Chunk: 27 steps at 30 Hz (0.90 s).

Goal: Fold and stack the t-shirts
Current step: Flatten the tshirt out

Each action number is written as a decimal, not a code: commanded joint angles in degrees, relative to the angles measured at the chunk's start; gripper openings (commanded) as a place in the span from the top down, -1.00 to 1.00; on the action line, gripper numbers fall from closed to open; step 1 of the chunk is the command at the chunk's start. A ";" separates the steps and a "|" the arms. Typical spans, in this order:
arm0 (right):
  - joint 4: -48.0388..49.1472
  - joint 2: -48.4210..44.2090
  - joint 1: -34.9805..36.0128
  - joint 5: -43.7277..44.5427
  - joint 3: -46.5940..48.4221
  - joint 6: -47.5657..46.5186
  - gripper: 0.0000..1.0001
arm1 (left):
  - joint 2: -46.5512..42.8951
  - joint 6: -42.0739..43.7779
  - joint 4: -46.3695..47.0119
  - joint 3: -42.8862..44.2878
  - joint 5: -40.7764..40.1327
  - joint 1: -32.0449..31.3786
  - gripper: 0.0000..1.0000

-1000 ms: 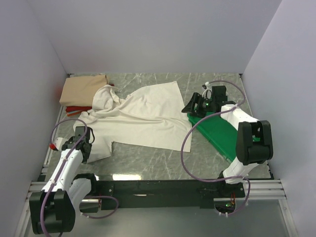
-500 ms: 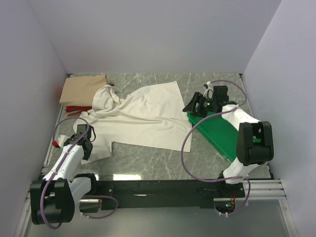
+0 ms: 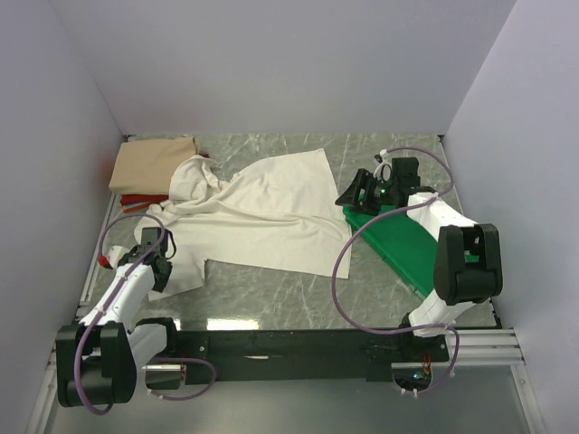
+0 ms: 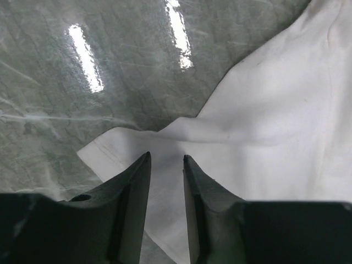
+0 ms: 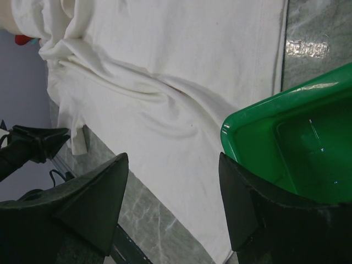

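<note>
Though right fingers (image 5: 93, 203) wide over green tray (image 3: 407, 249), left fingers (image 4: 132, 192) narrow on cream t-shirt (image 3: 262, 217), grip unclear.

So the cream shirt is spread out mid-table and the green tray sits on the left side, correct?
Not quite: the cream shirt is spread out mid-table, but the green tray sits on the right side, as the top external view shows.
</note>
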 commanded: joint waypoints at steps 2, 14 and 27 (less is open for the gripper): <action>1.69 -2.73 -0.59 -1.23 -0.27 -0.24 -0.46 | 0.85 2.35 1.55 -0.16 1.64 -0.21 0.25; 1.95 -3.25 -0.76 -1.59 -0.71 -0.15 -0.47 | 6.39 5.95 3.57 0.02 4.81 -0.13 0.46; 0.99 -3.43 -0.76 -0.09 -0.54 -0.95 -0.47 | 4.90 8.15 5.59 -0.77 7.44 -0.21 0.99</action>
